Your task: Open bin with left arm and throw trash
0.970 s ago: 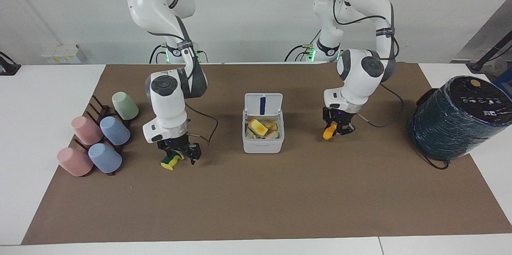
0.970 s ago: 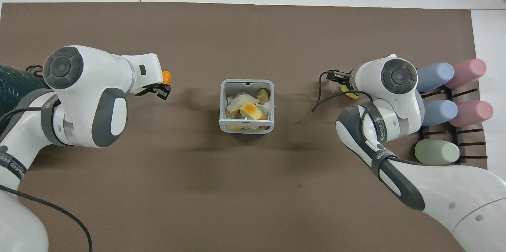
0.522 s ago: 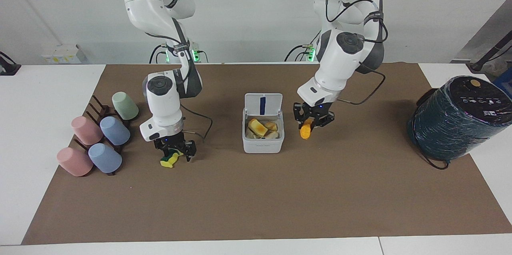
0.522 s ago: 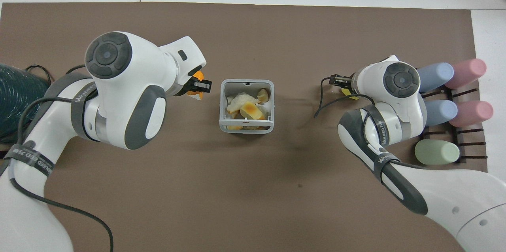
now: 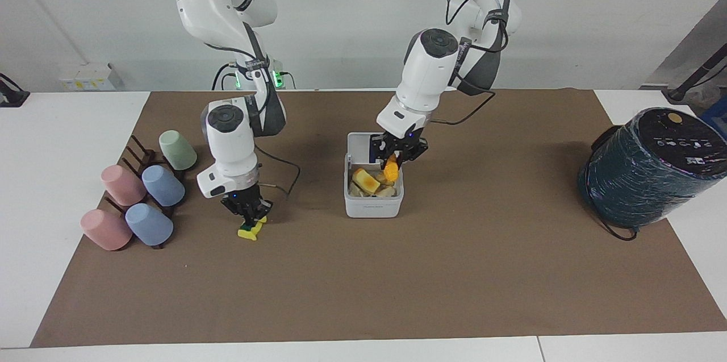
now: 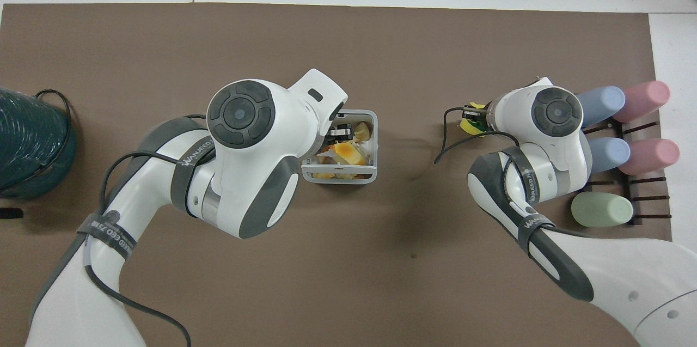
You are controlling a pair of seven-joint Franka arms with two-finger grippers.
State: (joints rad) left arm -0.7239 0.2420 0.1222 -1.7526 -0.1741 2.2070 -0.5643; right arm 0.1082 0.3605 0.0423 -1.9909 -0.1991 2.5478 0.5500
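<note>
Over the bin (image 5: 373, 200), which sits mid-mat with its lid (image 5: 373, 149) swung up on the robot-side edge, the left gripper (image 5: 396, 158) hangs with its fingers partly closed round an orange lump (image 5: 391, 169); lump dangles below the fingertips, above the opening at the corner toward the left arm's end. Bin already holds pale scraps and a yellow wedge with a browned face (image 5: 366, 181), so lid-opening looks done and this is the drop step for the left arm. To do it well: get the lump fully inside the rim line before releasing, best shifted a touch toward the middle of the box since it sits near one wall; release low so the soft piece doesn't bounce off the pile; open wide enough that the lump doesn't cling to a pad; lift straight up after, clear of the raised lid, which stands just beside the wrist and could get knocked shut. Overhead view hides the lump under the arm, only the gripper tips show at the rim. Right gripper (image 5: 250, 216) is down at the mat toward the right arm's end, fingers pinched tight onto a green-and-yellow sponge bit (image 5: 249, 231) that rests on the mat, near the rack of pastel cups (image 5: 163, 185). Judgement: it should lift only once the left arm clears the bin, else the arms crowd the same opening. Dark teal cylinder (image 5: 647, 169) well apart, not involved.
</note>
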